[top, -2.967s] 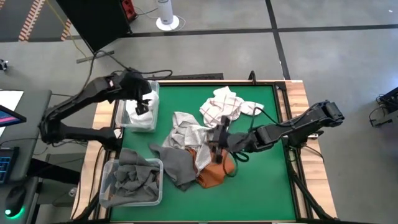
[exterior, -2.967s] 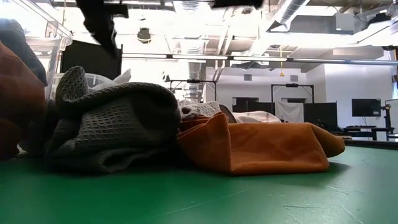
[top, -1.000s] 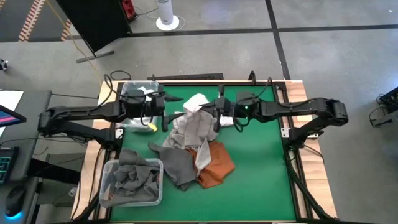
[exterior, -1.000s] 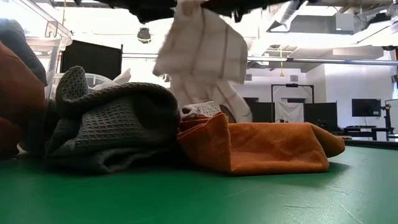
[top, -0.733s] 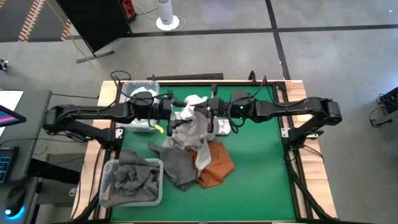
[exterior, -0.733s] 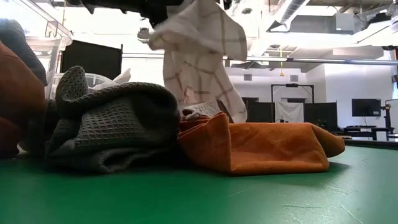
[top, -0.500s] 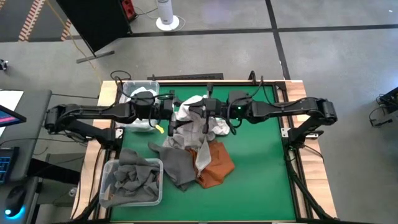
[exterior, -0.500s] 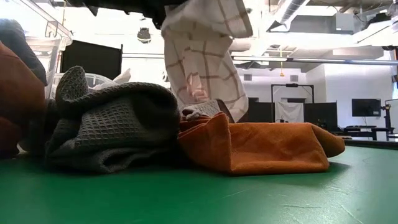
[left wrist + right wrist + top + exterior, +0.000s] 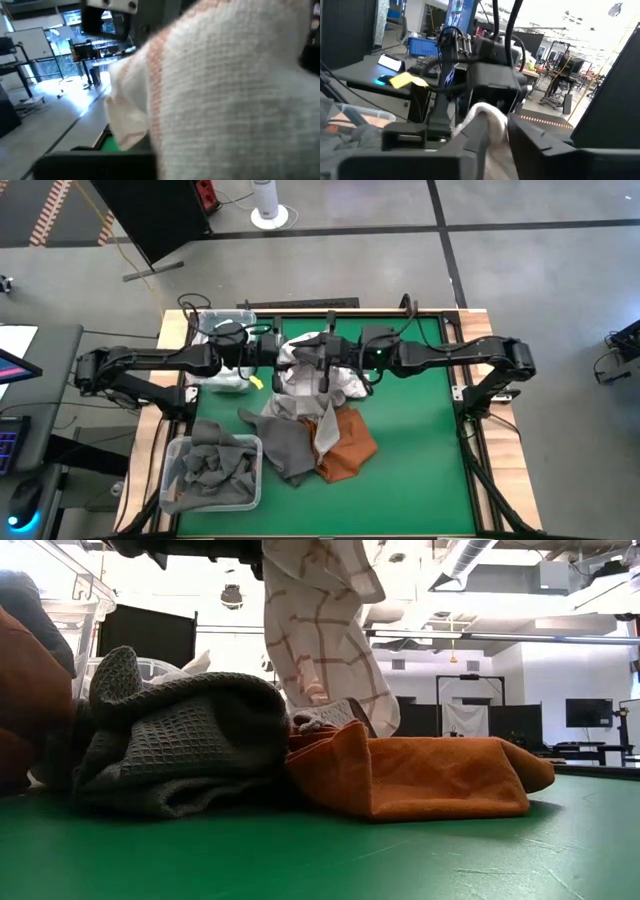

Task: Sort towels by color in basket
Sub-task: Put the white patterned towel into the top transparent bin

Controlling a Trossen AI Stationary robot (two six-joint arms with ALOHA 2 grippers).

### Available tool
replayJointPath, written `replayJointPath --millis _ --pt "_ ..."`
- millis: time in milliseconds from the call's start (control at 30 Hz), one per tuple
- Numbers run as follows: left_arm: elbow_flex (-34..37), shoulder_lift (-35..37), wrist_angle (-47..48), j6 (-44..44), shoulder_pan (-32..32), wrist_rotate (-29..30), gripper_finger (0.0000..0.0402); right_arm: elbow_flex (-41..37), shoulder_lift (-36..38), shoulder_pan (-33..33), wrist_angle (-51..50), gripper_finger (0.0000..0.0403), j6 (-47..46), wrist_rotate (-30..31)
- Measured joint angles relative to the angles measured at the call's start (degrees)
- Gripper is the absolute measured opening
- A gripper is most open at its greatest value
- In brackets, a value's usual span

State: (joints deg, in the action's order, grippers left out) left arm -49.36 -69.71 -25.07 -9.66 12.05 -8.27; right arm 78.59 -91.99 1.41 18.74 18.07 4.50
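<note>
The right claw [image 9: 322, 366] pinched the checked towel [image 9: 320, 630]; the left claw [image 9: 272, 360] touched it, grip unclear. A too early release could drop it onto the pile [image 9: 305, 430].

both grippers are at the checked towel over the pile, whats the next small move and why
Probably the left gripper should take hold of the checked towel before the right gripper lets go. The towel hangs in the air between the two arms, its lower end trailing on the pile, and the bin holding white cloth sits on the left arm's side, so a hand-over looks sensible.
</note>
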Motion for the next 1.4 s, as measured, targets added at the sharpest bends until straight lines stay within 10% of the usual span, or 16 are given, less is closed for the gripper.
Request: replayJointPath --millis 367,733,1400 --pt "0.0 8.4 3.8 -0.1 4.5 1.0 0.0008 0.0 11.7 0.0 -16.9 0.0232 -4.9 4.3" --pt "-10.5 17.4 26.8 -1.3 16.2 7.4 0.0008 -2.4 15.0 -1.8 -37.8 0.0244 -15.4 16.9" --pt "-28.7 21.8 48.4 -16.0 16.3 43.0 0.0018 -22.7 14.9 -8.2 -29.6 0.0244 -29.8 26.7"
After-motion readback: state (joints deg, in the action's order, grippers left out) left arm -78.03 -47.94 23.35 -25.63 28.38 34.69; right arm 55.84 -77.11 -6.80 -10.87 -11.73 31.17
